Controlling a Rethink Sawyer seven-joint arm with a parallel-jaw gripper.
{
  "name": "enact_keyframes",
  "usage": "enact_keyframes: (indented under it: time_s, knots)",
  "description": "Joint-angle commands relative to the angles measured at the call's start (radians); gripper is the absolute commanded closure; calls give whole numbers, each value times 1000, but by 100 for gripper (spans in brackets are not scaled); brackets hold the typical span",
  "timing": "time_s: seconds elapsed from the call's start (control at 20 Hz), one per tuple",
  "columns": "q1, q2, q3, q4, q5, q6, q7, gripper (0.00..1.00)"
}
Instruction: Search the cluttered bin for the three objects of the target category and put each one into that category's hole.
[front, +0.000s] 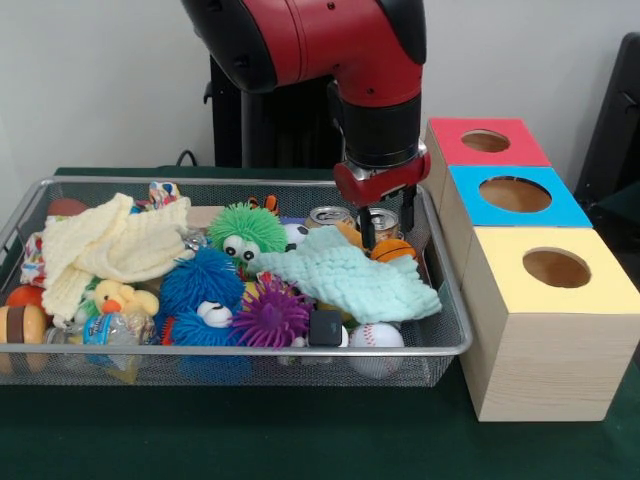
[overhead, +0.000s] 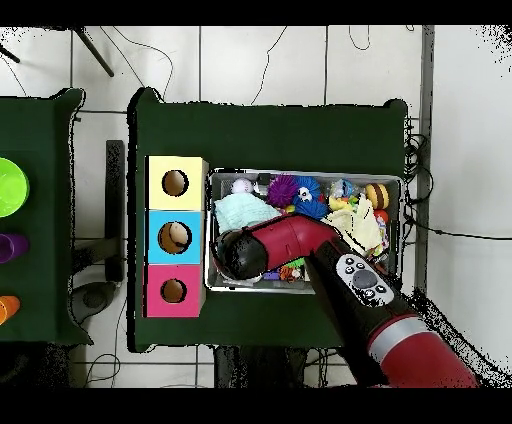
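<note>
The silver wire-mesh bin is full of clutter; it also shows in the overhead view. A yellow plush duck lies at its front left. An orange-and-black striped tiger peeks out behind the green fuzzy ball. A third plush animal does not show. My gripper is open and empty, low over the bin's far right corner, with its fingers either side of a can. In the overhead view the arm hides it. The red-faced box's hole is just right of the gripper and shows from overhead too.
Blue-faced and yellow-faced box holes sit nearer the camera. In the bin are a mint cloth, a pale yellow cloth, green, blue and purple fuzzy balls, a baseball and a small basketball.
</note>
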Motion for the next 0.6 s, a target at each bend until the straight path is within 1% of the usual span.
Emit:
enact_keyframes:
  time_s: [0.05,0.6]
  knots:
    - [-26,25,45,-41,-106,97,-239,0]
    - [-38,17,32,-13,-161,85,-231,0]
